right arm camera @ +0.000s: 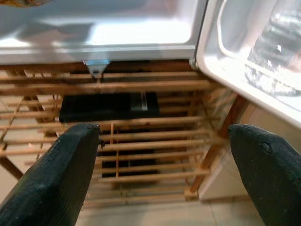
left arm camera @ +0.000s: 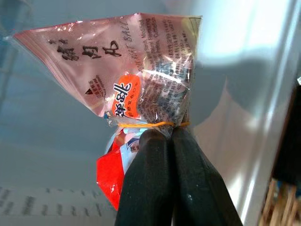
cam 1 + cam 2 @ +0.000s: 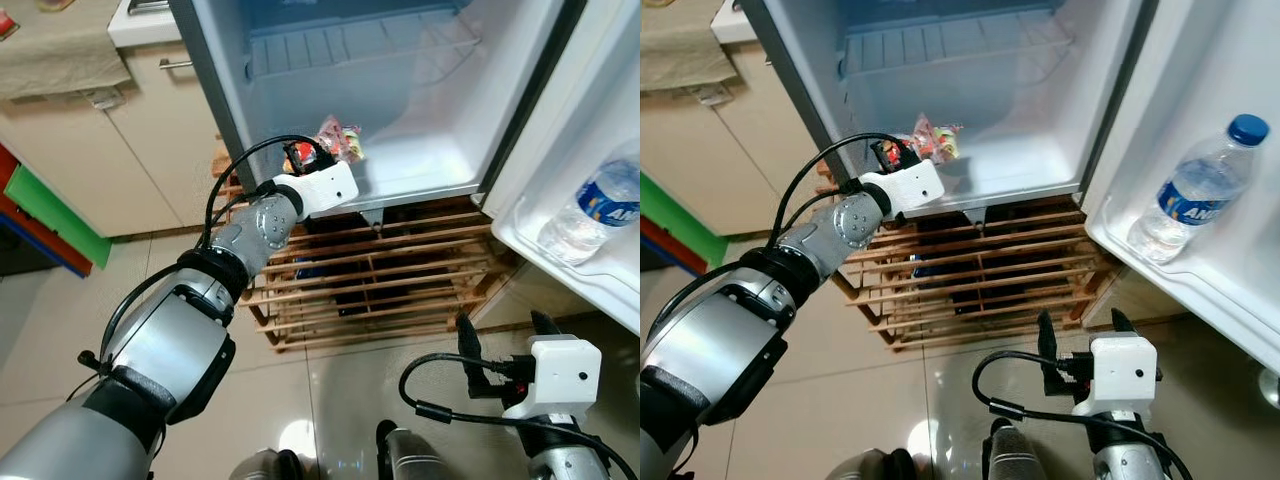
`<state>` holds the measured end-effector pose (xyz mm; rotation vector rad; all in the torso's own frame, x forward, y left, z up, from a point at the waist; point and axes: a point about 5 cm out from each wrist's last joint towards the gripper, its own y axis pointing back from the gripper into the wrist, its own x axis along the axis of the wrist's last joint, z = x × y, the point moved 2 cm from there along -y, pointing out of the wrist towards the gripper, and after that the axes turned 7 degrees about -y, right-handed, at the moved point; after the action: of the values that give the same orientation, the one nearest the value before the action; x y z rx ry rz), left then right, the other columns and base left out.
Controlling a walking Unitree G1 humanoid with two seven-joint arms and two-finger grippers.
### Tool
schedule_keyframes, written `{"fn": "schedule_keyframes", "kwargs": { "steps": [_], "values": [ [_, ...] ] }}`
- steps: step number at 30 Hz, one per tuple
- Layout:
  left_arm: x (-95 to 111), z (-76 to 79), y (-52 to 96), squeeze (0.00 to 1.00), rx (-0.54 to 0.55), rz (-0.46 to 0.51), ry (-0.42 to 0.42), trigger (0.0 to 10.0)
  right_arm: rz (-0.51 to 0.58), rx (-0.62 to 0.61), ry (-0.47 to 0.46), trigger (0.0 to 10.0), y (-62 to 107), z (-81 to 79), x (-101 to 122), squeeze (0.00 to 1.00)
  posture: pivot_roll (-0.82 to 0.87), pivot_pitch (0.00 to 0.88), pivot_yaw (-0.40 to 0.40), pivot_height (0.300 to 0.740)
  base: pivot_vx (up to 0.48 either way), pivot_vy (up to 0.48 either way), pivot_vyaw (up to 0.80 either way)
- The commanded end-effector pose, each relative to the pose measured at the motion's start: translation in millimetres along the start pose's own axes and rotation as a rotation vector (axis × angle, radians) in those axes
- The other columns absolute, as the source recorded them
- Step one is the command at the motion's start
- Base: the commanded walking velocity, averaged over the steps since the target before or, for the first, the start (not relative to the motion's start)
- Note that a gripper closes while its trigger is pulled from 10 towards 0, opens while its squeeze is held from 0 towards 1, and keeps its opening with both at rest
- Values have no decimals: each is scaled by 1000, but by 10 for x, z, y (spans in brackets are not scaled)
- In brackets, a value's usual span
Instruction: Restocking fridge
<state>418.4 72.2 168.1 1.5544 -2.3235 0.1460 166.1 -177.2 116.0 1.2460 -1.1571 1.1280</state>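
A small fridge (image 3: 420, 160) stands open on a wooden slatted stand (image 3: 380, 270). My left gripper (image 3: 312, 152) reaches over the fridge's front left floor and is shut on a clear pink snack bag (image 2: 136, 70) tied with a rubber band; the bag (image 3: 340, 138) hangs just above the white floor. The two black fingers (image 2: 160, 179) pinch the bag's knotted neck. My right gripper (image 3: 505, 335) hangs low in front of the stand, open with nothing between its fingers (image 1: 61, 174). A water bottle (image 3: 1195, 190) with a blue cap stands in the door shelf (image 3: 1200, 280).
A wire shelf (image 3: 360, 45) spans the back of the fridge. Beige cabinets (image 3: 120, 150) stand to the left, with a green and red object (image 3: 50, 215) beside them. A black box (image 1: 108, 106) sits inside the wooden stand. The floor is glossy tile (image 3: 330, 390).
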Motion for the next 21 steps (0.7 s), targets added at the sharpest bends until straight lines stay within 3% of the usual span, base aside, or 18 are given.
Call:
{"fn": "schedule_keyframes", "kwargs": {
  "steps": [1,2,4,8,16,17,19,21],
  "values": [
    [-34,-29,1,824,10,-18,-47,10000,-16,3,0,10000,67,-5,20,0,-320,271,101,740,0,0,0],
    [-55,-13,7,847,3,-27,-49,10000,-21,0,2,10000,91,-4,19,0,-322,273,101,740,0,0,0],
    [-91,-2,16,1000,-1,-43,-47,10000,-34,-7,3,10000,150,-1,26,0,-334,283,100,740,0,0,0],
    [-151,3,27,1000,5,-82,-15,10000,-56,-14,3,10000,214,0,14,0,-342,295,95,740,0,0,0],
    [-206,-62,15,1000,91,-183,258,10000,-93,-19,16,10000,298,41,10,0,-358,319,78,740,0,0,0],
    [-206,-62,15,1000,91,-183,258,10000,-93,-19,16,10000,298,41,10,0,-358,319,78,740,0,0,0],
    [-239,-67,20,1000,129,-229,370,10000,-101,-19,17,10000,314,45,10,0,-358,320,75,740,0,0,0],
    [-260,-45,27,1000,144,-256,403,10000,-106,-19,18,10000,314,48,4,0,-357,321,72,740,0,0,0]
  ]
}}
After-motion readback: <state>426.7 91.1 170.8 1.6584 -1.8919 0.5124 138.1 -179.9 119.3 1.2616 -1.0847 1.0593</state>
